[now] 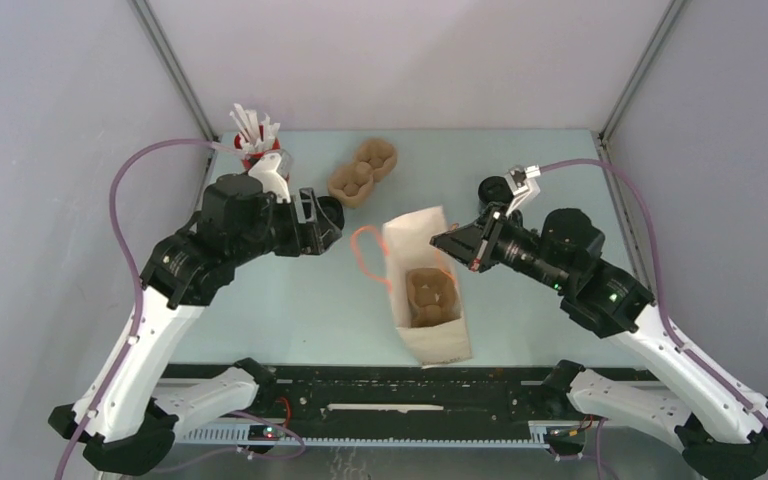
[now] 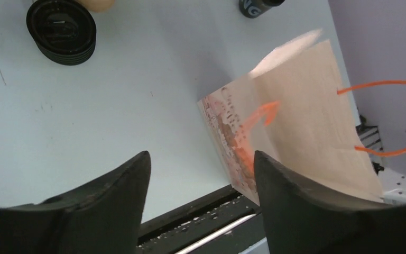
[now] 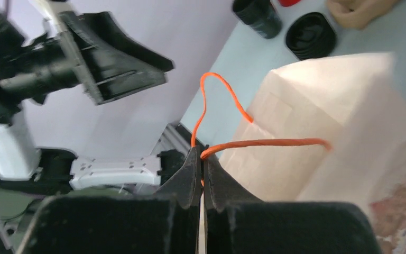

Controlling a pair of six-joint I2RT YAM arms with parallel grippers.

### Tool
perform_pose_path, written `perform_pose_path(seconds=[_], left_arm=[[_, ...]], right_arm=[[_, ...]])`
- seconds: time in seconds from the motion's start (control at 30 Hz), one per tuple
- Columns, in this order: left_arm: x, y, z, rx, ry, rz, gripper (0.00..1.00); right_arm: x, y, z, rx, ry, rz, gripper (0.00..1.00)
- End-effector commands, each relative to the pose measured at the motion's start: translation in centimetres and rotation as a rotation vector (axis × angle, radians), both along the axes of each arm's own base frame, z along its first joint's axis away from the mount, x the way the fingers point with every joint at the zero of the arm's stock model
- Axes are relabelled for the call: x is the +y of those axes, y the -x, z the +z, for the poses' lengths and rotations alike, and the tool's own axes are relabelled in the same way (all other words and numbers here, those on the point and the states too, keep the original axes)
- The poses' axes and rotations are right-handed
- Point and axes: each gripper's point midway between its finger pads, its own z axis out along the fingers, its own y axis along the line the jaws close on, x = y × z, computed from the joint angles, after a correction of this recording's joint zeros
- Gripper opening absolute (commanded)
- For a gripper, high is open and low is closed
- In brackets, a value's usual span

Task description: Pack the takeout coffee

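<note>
The takeout coffee, a small black cup (image 1: 495, 190), stands on the table behind the bag, just past my right wrist; it also shows at the top of the left wrist view (image 2: 259, 5). A black cup (image 3: 256, 16) also shows far off in the right wrist view. The brown paper bag (image 1: 440, 345) stands open mid-table with a brown cup carrier (image 1: 430, 292) inside. My right gripper (image 1: 442, 240) is shut on the bag's orange handle (image 3: 264, 143). My left gripper (image 1: 328, 215) is open and empty, left of the bag (image 2: 306, 106).
A squat black round piece (image 2: 61, 29) sits by a second brown carrier (image 1: 362, 172) at the back. A red cup of white sticks (image 1: 255, 140) stands at the far left corner. The black rail (image 2: 190, 217) runs along the near edge.
</note>
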Motion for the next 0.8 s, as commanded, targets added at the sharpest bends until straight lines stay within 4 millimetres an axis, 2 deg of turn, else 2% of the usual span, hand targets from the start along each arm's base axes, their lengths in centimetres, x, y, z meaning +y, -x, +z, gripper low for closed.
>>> perform_pose_path(seconds=[0.0,0.07,0.2,0.27,0.33,0.47,0.6,0.7,0.77], left_arm=[[1.1,0.5,2.9,-0.054,0.031,0.041,0.81],[1.1,1.6,3.3,-0.045,0.1,0.057,0.83],[-0.5,4.2,2.9,0.012,0.294,0.046,0.81],[-2.6,5.2,2.3,0.054,0.351,0.008,0.8],[-4.3,5.4,1.5,0.075,0.323,-0.006,0.8],[-7.3,5.5,0.4,0.096,0.265,-0.045,0.79],[-9.3,4.8,-1.9,0.115,0.189,-0.052,0.74],[-10.0,3.9,-3.5,0.121,0.123,-0.037,0.62],[-9.5,3.3,-4.1,0.105,0.07,-0.005,0.53]], right_arm=[[-1.1,-2.7,0.2,0.032,-0.053,-0.247,0.0],[-1.4,-3.0,0.2,0.031,-0.068,-0.306,0.0],[-1.8,-3.9,1.5,0.02,-0.135,-0.394,0.0],[-1.8,-4.2,2.5,0.011,-0.182,-0.424,0.0],[-1.7,-4.3,3.2,-0.002,-0.21,-0.437,0.0],[-1.7,-4.4,3.6,-0.005,-0.23,-0.451,0.0],[-2.2,-3.9,3.5,0.004,-0.225,-0.46,0.0],[-2.5,-3.6,3.3,0.0,-0.213,-0.465,0.0],[-2.7,-3.3,3.3,-0.008,-0.207,-0.464,0.0]])
